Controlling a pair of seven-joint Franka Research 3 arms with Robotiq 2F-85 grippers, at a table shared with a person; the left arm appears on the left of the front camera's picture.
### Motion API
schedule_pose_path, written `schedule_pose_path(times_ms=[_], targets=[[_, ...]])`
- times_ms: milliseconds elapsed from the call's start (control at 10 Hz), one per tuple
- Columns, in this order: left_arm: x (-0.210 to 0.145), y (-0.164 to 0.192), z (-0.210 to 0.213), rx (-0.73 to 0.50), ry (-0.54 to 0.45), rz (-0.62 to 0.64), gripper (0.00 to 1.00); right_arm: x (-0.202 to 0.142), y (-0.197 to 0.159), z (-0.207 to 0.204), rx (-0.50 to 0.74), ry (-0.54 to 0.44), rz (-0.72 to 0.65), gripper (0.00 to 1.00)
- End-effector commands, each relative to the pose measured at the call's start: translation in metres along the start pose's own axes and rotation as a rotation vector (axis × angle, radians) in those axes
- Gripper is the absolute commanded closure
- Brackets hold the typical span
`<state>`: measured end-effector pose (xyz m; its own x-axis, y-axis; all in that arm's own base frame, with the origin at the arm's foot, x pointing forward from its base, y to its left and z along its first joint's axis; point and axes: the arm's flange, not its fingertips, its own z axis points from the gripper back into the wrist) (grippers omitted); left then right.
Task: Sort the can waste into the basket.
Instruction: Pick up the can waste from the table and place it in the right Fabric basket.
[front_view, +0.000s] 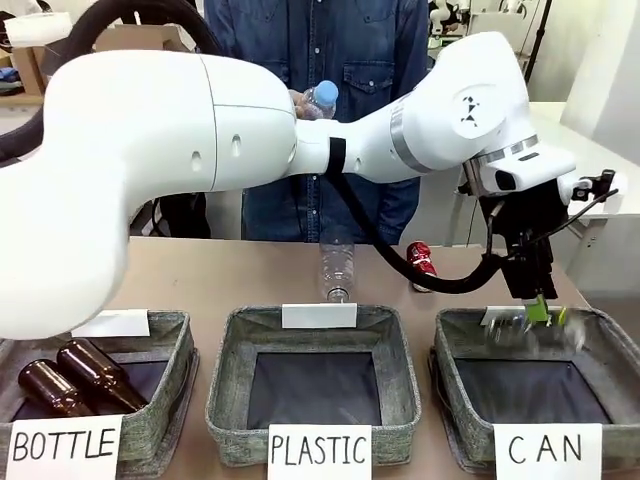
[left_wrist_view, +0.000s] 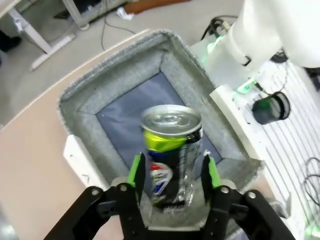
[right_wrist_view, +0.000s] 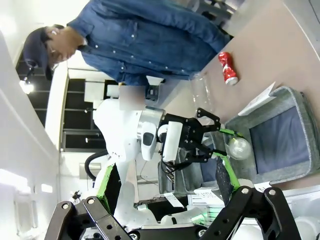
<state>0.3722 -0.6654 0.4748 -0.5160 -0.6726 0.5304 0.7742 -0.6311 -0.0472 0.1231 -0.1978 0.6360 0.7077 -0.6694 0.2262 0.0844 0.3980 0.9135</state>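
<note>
- White left arm (front_view: 200, 130): reaches across from the left, over the middle of the table, to the right-hand basket; its left gripper (left_wrist_view: 172, 162) hangs over that basket.
- Person in a denim shirt (front_view: 340, 60): stands at the far side; one hand (front_view: 300, 100) holds a clear bottle with a blue cap (front_view: 322, 97) at chest height.
- Tan table (front_view: 230, 275): carries three grey fabric baskets in a row along the near edge.
- CAN basket (front_view: 448, 365): at the right, with dark lining; from the left wrist its rim (left_wrist_view: 125, 55) frames the gripper.
- PLASTIC basket (front_view: 228, 400): in the middle.
- BOTTLE basket (front_view: 172, 400): at the left; two brown glass bottles (front_view: 85, 375) lie in it.
- Right gripper (right_wrist_view: 166, 167): jaws wide apart, nothing between them.
- Clear plastic bottle (front_view: 337, 268): on the table behind the PLASTIC basket.
- Black can (left_wrist_view: 172, 145): has a yellow-green band and a blue-red logo; it sits between the left gripper's green pads (left_wrist_view: 136, 171), above the CAN basket's lining; the jaws stand partly apart, and I cannot tell whether the pads touch it; from the front it is a blur at the basket's far rim.
- Red can (front_view: 422, 258): lies on the table beyond the CAN basket, near the clear plastic bottle.
</note>
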Motion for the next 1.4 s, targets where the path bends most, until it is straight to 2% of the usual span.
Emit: schedule_pose_path(times_ms=[0, 400, 500, 600, 700, 800, 900, 1000, 1200, 1300], targets=[[0.014, 0.01, 0.006, -0.012, 0.045, -0.004, 0.0, -0.004, 0.002, 0.006, 0.018, -0.004, 0.011, 0.0], [0.037, -0.036, 0.006, -0.069, 0.122, -0.015, 0.0, -0.004, 0.002, 0.006, 0.018, -0.004, 0.011, 0.0], [0.048, -0.062, 0.009, -0.114, 0.191, 0.01, 0.0, -0.004, 0.002, 0.006, 0.018, -0.004, 0.011, 0.0], [0.054, -0.106, 0.019, -0.173, 0.265, 0.024, 0.0, -0.004, 0.002, 0.006, 0.018, -0.004, 0.011, 0.0], [0.052, -0.135, 0.031, -0.141, 0.318, 0.095, 0.0, -0.004, 0.002, 0.006, 0.018, -0.004, 0.011, 0.0], [0.042, -0.176, 0.059, -0.053, 0.338, 0.218, 0.0, 0.0, 0.0, 0.0, 0.0, 0.0, 0.0, 0.0], [0.027, -0.206, 0.085, 0.017, 0.304, 0.334, 0.0, -0.007, 0.007, -0.016, 0.004, 0.039, 0.02, 0.0], [0.014, -0.234, 0.108, 0.063, 0.247, 0.396, 0.0, -0.018, 0.014, -0.039, 0.0, 0.079, 0.038, 0.0], [-0.019, -0.303, 0.154, 0.195, 0.173, 0.658, 0.0, -0.043, 0.025, -0.102, -0.043, 0.197, 0.064, 0.0], [-0.038, -0.343, 0.175, 0.217, 0.084, 0.722, 0.0, -0.055, 0.031, -0.133, -0.068, 0.242, 0.09, 0.0]])
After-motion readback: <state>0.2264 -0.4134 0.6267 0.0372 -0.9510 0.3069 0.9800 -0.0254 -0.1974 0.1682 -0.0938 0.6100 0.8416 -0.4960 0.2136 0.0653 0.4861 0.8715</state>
